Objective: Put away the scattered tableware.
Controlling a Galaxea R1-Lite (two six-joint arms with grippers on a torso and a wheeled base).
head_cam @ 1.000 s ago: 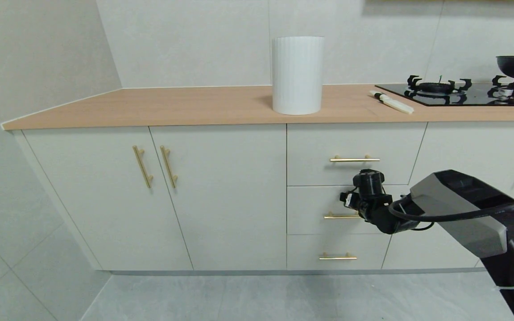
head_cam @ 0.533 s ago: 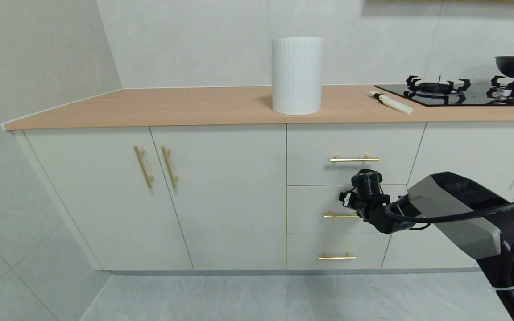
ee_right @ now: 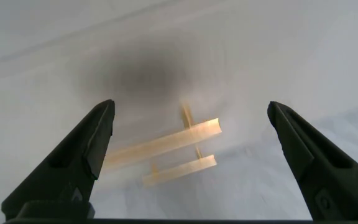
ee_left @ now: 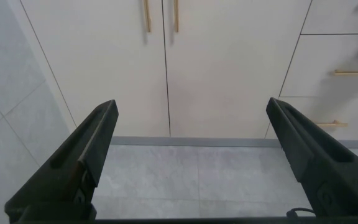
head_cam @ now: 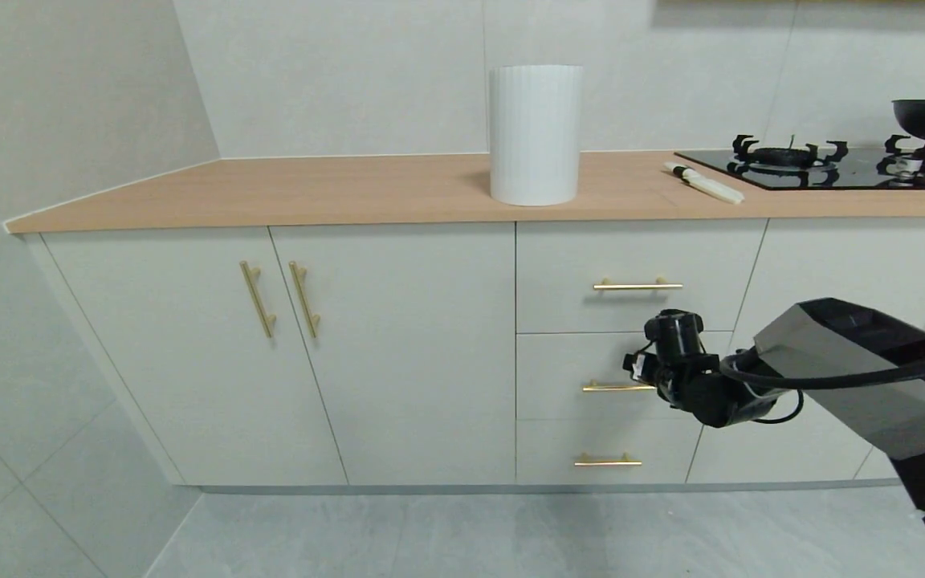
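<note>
Jaws wide, the right gripper (ee_right: pixel 190 107) has edged right at the slim brass bar handle (head_cam: pixel 609 388) of the cream middle drawer (head_cam: pixel 559 361), drawing back from it.

The right arm (head_cam: pixel 832 385) has drawn back a little, rightward and slightly lower relative to the middle drawer handle (head_cam: pixel 617 388). A bit more of the handle's right end is now uncovered. The right claw (head_cam: pixel 644 371) now seems just off that end, though the close view is blurred.
</note>
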